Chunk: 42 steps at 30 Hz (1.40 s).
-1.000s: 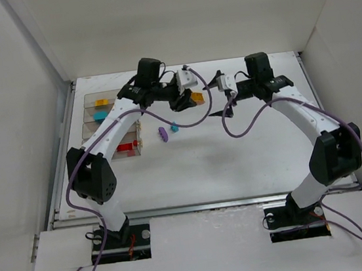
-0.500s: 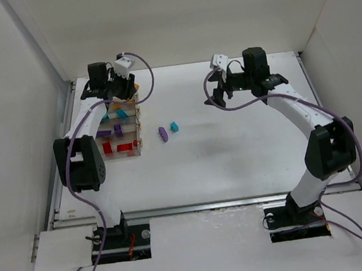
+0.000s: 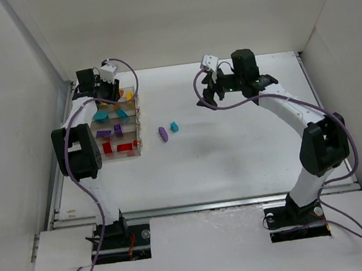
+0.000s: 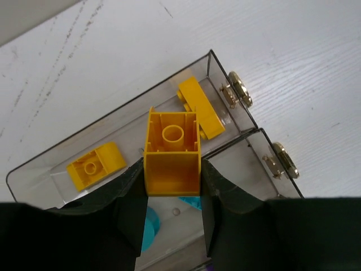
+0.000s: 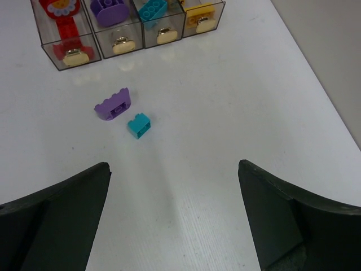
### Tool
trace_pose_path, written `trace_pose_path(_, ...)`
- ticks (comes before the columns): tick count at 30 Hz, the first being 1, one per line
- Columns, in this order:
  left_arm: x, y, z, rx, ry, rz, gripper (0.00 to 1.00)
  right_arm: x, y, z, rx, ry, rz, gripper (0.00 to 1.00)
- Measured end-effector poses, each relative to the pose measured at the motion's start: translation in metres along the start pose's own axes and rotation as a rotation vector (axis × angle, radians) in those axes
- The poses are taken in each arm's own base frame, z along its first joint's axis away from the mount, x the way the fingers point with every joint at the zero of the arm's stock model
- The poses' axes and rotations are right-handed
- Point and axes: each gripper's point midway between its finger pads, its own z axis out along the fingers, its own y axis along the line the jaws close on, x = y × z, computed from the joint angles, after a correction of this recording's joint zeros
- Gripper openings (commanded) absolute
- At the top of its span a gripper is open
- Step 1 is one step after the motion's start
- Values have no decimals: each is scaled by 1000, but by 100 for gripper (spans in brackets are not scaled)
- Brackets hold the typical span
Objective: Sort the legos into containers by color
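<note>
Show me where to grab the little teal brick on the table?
Pinch the teal brick across its long flat sides, coming straight down. It sits flat, clear of the purple piece, so the open right pincer should probably fit.

centre: purple lego (image 3: 162, 134), teal lego (image 3: 174, 127) | far-left: containers (image 3: 138, 129) | right side open
</note>
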Motion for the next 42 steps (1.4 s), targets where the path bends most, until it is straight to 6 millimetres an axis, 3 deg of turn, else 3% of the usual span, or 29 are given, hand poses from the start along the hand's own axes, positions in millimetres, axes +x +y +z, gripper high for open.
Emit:
trace_pose_path(7,-24,12,4,0,-64,-11,0,0,-3,4,2,-3,3,100)
trace_pose_path(13,-3,18,21,4,-23,-1,0,-1,-12,11,8,-2,10,100)
trace_pose_path(14,0,18,22,2,-17,5,6,-1,-13,11,9,-3,9,100)
trace_pose_path(16,7,20,23,-1,-2,12,36,-2,-14,12,11,-3,9,100)
trace_pose_path(21,14,23,26,-7,11,21,74,-2,-14,12,15,-2,20,100)
trace_pose_path(23,14,22,26,6,9,26,100,-2,-15,13,30,7,25,100)
trace_pose_path(30,12,16,23,46,0,21,100,2,-27,16,168,82,13,100)
trace_pose_path(34,-1,5,8,66,-1,82,99,-4,-40,5,279,111,-7,100)
trace_pose_path(37,-33,-17,-16,89,-30,205,99,-11,-58,-13,425,144,-25,100)
trace_pose_path(42,-100,-89,-64,166,-157,416,99,-35,-99,-47,710,161,-11,100)
